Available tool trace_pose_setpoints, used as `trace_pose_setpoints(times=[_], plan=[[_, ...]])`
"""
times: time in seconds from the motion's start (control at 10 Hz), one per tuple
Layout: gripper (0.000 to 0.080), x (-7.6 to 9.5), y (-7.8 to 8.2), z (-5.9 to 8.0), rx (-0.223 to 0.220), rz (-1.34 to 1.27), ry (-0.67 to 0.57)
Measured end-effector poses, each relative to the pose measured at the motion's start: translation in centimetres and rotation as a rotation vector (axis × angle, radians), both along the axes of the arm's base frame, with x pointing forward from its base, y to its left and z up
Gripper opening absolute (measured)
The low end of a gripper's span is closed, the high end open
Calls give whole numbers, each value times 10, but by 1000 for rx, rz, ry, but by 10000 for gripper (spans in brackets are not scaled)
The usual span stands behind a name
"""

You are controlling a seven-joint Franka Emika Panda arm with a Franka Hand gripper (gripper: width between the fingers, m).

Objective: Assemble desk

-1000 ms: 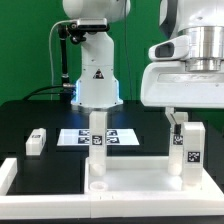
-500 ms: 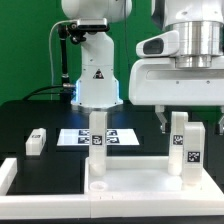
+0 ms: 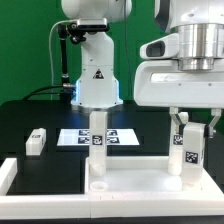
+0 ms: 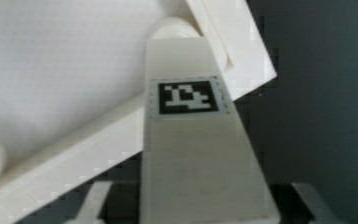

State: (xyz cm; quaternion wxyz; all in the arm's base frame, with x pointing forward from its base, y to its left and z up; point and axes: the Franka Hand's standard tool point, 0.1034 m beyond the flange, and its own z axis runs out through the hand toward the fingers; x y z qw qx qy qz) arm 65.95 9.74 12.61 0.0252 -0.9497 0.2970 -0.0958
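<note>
Straddling the upright leg (image 3: 188, 152) at the corner of the tabletop (image 3: 135, 182), on the exterior view's right.
Jaws sit either side of its top, clamped or not I cannot tell; best to grip squarely and keep it vertical while seating it.

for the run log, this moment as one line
phase: leg grasp | gripper: straddles white block leg upright on white plastic tray-like tabletop | contact: unclear | second leg: upright
</note>
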Motion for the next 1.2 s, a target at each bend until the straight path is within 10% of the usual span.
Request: trace_pose_setpoints(times=[0.5,1.2], plan=[[292,-11,-7,-2,96,-532,-7],[301,-15,27,-2,319,-1273,-41]])
